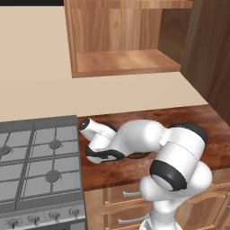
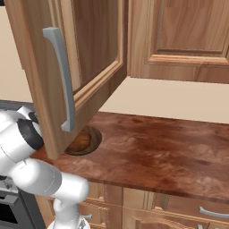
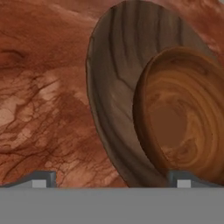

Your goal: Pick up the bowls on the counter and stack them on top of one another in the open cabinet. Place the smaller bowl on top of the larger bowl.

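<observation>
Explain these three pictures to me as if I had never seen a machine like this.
A white robot arm on a driving base works in a rendered kitchen. Two pictures come from cameras on the base, behind the arm to its left and right; the third looks along the gripper, whose jaws stand open and hold nothing. Below it, on the reddish-brown counter, the smaller bowl overlaps the larger bowl; whether it sits inside is unclear. The left picture shows the open cabinet above and a gas stove beside the counter.

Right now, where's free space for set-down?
Free: cabinet shelf; counter right of the bowls, toward the wall. Crowded: the stove-side end, where the smaller bowl sits in the larger bowl under the open gripper.
</observation>
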Available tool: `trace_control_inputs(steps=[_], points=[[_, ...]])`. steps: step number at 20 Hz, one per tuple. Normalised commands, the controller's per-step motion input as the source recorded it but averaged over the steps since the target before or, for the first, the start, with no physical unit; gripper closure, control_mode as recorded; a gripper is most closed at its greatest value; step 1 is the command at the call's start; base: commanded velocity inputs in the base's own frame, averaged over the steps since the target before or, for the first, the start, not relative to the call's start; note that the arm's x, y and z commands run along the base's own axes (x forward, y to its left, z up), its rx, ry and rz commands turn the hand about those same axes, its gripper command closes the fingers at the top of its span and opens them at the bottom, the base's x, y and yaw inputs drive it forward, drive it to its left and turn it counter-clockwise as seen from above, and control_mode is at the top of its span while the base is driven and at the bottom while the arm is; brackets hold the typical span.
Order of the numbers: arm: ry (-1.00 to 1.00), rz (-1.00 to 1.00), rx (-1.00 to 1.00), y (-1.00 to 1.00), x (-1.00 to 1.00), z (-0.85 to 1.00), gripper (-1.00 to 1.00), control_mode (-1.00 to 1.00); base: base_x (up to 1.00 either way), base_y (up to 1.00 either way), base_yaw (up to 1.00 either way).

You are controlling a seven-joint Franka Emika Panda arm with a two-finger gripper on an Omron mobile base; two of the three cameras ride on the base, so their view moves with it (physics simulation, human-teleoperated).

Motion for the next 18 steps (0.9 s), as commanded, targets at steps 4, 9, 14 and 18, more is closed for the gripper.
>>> trace_control_inputs(steps=[4,9,14,18], points=[[0.0,0.0,0.0,-0.13,0.0,0.02,-1.0,-1.0,0.0,0.0,0.0],[0.0,0.0,0.0,-0.17,0.0,0.0,-1.0,-1.0,0.0,0.0,0.0],[0.0,0.0,-0.01,-0.12,0.0,-0.01,-1.0,-1.0,0.0,0.0,0.0],[0.0,0.0,-0.02,-0.08,0.0,-0.07,-1.0,-1.0,0.0,0.0,0.0]])
